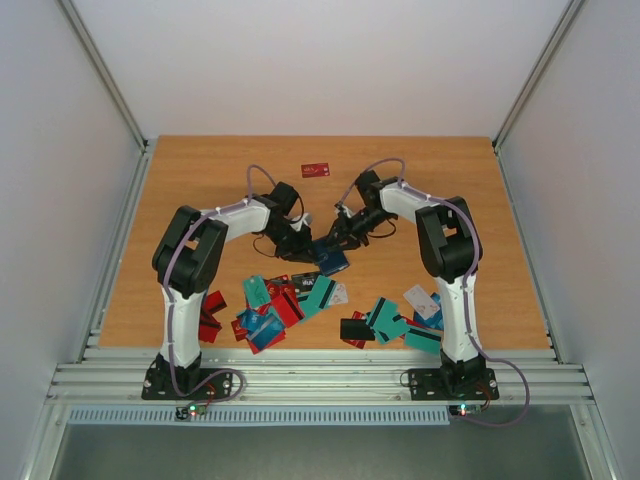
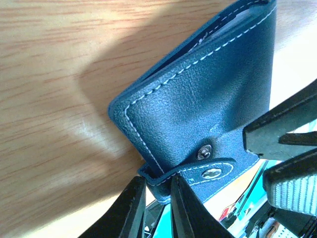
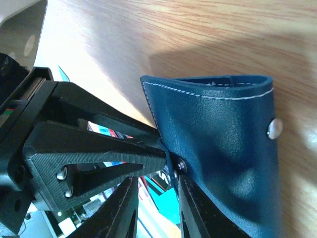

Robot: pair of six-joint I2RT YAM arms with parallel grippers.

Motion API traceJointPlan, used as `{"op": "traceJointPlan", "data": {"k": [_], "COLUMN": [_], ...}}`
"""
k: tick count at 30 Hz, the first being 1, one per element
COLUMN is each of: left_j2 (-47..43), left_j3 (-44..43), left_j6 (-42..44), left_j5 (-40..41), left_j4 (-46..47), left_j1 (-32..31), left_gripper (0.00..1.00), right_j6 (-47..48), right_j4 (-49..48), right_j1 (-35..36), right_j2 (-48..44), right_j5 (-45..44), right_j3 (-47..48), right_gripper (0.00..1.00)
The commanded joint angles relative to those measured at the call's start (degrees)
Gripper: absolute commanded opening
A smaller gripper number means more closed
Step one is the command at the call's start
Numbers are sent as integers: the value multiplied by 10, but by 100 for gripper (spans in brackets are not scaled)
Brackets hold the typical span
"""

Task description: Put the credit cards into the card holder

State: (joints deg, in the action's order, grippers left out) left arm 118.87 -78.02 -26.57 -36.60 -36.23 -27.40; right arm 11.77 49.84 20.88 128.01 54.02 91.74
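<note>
The card holder [image 1: 330, 257] is a navy case with white stitching, held tilted above the table's middle between both arms. My left gripper [image 2: 157, 179] is shut on its lower corner beside the snap strap [image 2: 213, 172]; from above, this gripper [image 1: 303, 243] is on the holder's left. My right gripper [image 3: 157, 181] is at the holder's [image 3: 223, 148] snap edge. Its jaws are still apart, the strap lies against the right finger, and cards show through the gap. Credit cards [image 1: 290, 300] lie scattered near the front edge.
More cards lie front right [image 1: 400, 320], including a black one [image 1: 356, 329], and red ones sit by the left arm's base [image 1: 210, 318]. One red card [image 1: 316, 169] lies alone at the back. White walls surround the wooden table [image 1: 200, 180].
</note>
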Motion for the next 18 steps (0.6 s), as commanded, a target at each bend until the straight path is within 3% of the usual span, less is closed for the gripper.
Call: {"op": "traceJointPlan", "data": {"k": [1,13,18], "left_j2": [23,21,21], "left_j3": [-8,-1,-1], "left_j6": [-1,-2,-3], "left_j5": [28,22,18], "left_j4": [1,6,9], "left_j1": [-2,-2,-2], "left_gripper": [17,17,17], "right_j6": [29,45,39], "right_j4": [15,29,23], "right_j1": [-1,15,18], "right_j2": [-22,2,12], "right_j5": [-9,-27,-18], "right_j3": [-11,-9,-5], "right_gripper": [24,23,18]}}
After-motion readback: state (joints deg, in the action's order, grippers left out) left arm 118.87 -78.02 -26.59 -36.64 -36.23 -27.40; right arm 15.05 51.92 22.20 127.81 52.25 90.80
